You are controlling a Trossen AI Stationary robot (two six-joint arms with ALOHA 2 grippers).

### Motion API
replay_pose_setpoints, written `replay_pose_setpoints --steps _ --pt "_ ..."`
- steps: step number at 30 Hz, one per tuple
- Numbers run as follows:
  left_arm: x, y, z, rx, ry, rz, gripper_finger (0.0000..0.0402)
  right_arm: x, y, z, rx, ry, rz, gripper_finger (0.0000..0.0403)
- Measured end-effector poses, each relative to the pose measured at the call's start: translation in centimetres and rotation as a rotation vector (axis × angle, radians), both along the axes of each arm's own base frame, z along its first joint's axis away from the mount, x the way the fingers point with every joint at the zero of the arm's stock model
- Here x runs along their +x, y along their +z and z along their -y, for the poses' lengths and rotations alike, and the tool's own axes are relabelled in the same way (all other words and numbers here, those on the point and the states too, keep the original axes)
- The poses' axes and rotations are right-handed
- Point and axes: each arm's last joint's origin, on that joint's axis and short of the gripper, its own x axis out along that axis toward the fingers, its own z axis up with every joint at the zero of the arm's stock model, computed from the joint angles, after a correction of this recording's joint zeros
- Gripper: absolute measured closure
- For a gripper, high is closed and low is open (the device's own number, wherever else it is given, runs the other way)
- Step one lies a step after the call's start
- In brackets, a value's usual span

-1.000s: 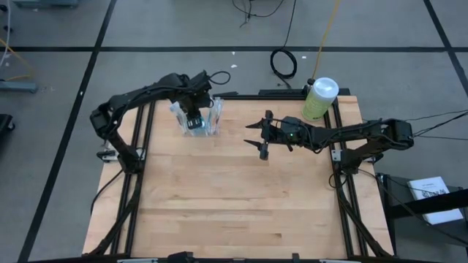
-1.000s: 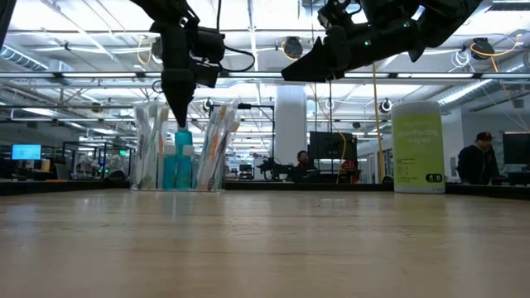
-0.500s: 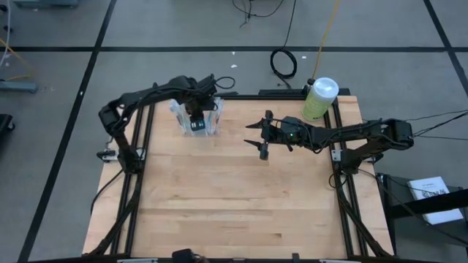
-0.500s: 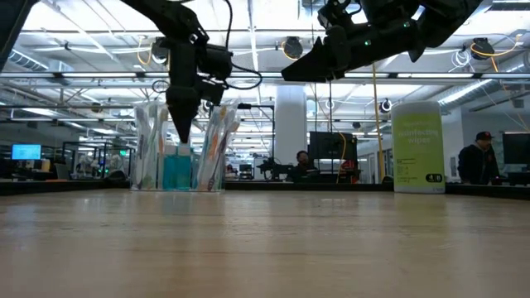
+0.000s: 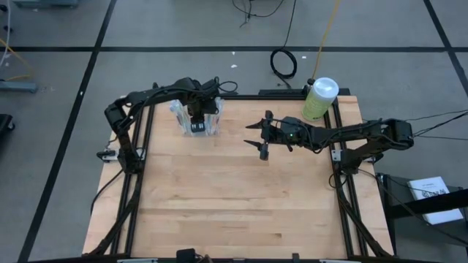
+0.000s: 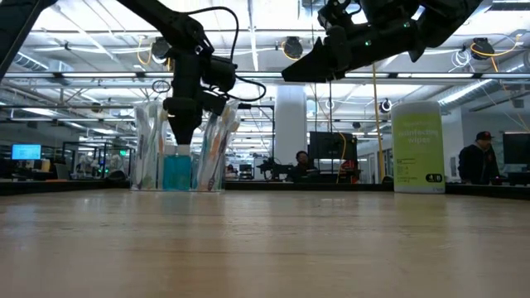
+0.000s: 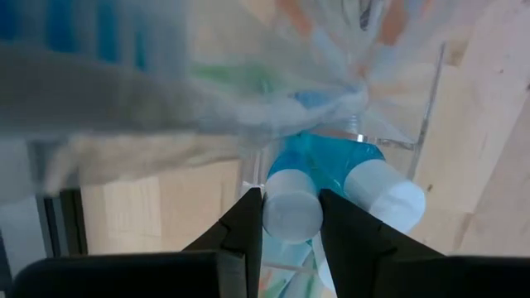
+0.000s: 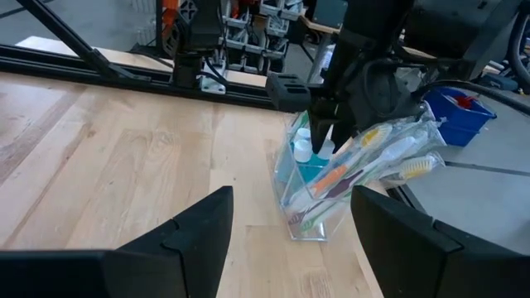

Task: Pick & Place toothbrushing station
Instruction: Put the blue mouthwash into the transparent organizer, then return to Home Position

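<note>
The wooden tabletop (image 5: pixel 234 197) carries few things, all near its far edge. At its far right corner stands a large green bottle (image 5: pixel 319 98) with a white cap, seen in the low view as a green canister of wipes (image 6: pixel 417 146).

The left arm reaches over the far left part of the tabletop and points straight down into the toothbrushing station (image 5: pixel 196 117). The right arm stretches in from the right side at mid-height, well apart from the station — it hangs over bare wood and touches nothing.

The toothbrushing station (image 6: pixel 184 157) is a clear plastic holder standing upright on the tabletop near the far left edge. The right wrist view shows its compartments (image 8: pixel 331 186) holding wrapped toothbrushes that lean outward, with small blue bottles between them.

The left claw (image 6: pixel 183 141) is lowered into the middle of the station. In the left wrist view its two dark fingers (image 7: pixel 248 223) sit on either side of a white-capped blue bottle (image 7: pixel 291 213) and are clenched against the cap. A second white cap (image 7: pixel 389 194) stands just beside it, outside the grip.

The right claw (image 5: pixel 263 139) is released, its fingers (image 8: pixel 199 228) spread wide with nothing between them, and it faces the station from a distance.

Beyond the tabletop the low view shows a room with a person (image 6: pixel 480 161) at the right edge.
</note>
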Motion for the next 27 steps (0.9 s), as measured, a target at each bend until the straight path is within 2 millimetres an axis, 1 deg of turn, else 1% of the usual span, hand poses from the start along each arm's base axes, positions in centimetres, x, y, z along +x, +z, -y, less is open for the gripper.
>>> replay_pose_setpoints --steps 2,5,15,19,23,27 --pt "0.0 0.0 0.0 0.0 0.004 -0.001 0.03 0.0 -0.1 0.0 0.001 0.0 -0.007 0.0165" --pt "0.0 0.0 0.0 0.002 0.034 -0.002 0.028 0.0 -0.1 0.0 0.002 0.0 -0.014 0.0165" --pt "-0.1 0.0 0.1 0.003 0.094 -0.01 0.0172 0.0 -0.2 0.0 0.003 0.0 -0.016 0.0165" --pt "-0.1 0.0 0.1 0.003 0.095 -0.01 0.0136 0.0 -0.2 0.0 0.003 0.0 -0.017 0.0165" --pt "-0.2 0.2 0.1 0.02 0.078 -0.017 0.0112 0.0 -0.2 0.0 0.003 0.001 -0.017 0.0165" --pt "-0.8 1.3 0.1 0.09 0.077 -0.022 0.0099 0.0 -0.2 0.0 0.003 0.001 -0.017 0.0165"
